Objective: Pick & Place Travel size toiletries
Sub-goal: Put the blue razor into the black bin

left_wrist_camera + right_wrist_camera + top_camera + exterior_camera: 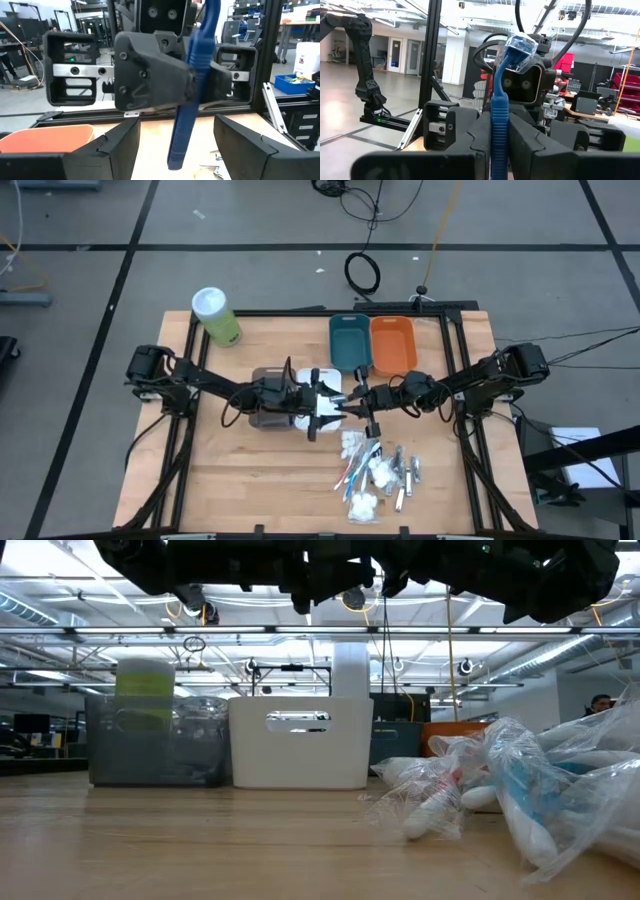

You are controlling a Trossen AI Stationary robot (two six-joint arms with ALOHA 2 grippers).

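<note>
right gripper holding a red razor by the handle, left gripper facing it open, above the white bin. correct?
One thing is off: the razor is blue, not red, as the right wrist view shows. The rest stands: the right gripper is shut on its handle and the left gripper faces it open, near the white bin.

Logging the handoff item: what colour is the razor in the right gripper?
Blue, with a clear cap over its head; the razor in the right gripper shows best in the right wrist view.

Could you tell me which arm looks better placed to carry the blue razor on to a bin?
Probably the left. The right tool is shut on the blue razor, held upright. The left tool faces it open, gripping nothing, with the white bin just below the meeting point.
</note>
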